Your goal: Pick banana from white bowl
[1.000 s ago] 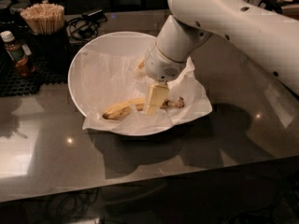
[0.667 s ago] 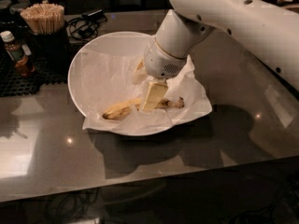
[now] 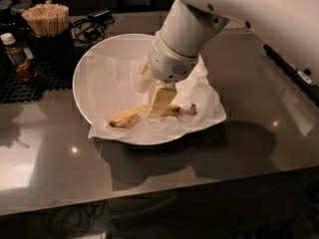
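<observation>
**Jaws lowered over the banana in the bowl**

Since the earlier frame the wrist of the arm [image 3: 187, 29] has edged slightly to the left across the bowl, while the banana [image 3: 127, 118] lies where it lay before. The jaws sit low inside the white bowl [image 3: 87, 59], at the end of the white arm that reaches in from the upper right. Their pale yellow tip covers the middle of the banana in this view. The jaws are parted, not clamped on the fruit.

The banana rests on the crinkled paper [image 3: 209, 108] that lines the bowl, in the near part of it. Its speckled yellow body points to the lower left and its dark end shows to the right of the jaws. The paper spills over the bowl's near and right rim.

The bowl stands on the glossy grey counter, which mirrors the arm's shadow below it. At the far left lies a black mat [image 3: 25, 83] carrying a small brown bottle [image 3: 15, 54] with a white cap. Just beside it stands a dark holder of wooden sticks [image 3: 47, 20]. A coil of black cable [image 3: 92, 26] lies behind the bowl.
</observation>
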Robot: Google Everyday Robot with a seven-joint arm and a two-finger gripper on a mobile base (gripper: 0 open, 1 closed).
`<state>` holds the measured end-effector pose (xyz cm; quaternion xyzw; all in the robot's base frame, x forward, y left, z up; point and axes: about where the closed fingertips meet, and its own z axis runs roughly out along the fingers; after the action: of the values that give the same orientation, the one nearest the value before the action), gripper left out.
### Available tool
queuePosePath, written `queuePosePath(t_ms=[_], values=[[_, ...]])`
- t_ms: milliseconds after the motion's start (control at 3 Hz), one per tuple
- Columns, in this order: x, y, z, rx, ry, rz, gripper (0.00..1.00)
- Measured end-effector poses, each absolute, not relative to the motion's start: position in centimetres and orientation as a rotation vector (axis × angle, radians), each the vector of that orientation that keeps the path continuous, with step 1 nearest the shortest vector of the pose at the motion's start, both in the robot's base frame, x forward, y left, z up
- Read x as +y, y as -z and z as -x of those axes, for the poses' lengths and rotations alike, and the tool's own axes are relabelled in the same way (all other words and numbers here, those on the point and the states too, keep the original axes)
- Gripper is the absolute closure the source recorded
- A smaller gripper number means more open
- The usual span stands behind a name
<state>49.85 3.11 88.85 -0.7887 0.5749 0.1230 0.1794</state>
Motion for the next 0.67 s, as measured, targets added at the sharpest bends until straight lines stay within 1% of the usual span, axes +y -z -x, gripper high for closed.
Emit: queuePosePath(t_ms=[667], values=[[3.5, -87.4, -49.3, 1.642, -0.44, 2.233, 0.43]])
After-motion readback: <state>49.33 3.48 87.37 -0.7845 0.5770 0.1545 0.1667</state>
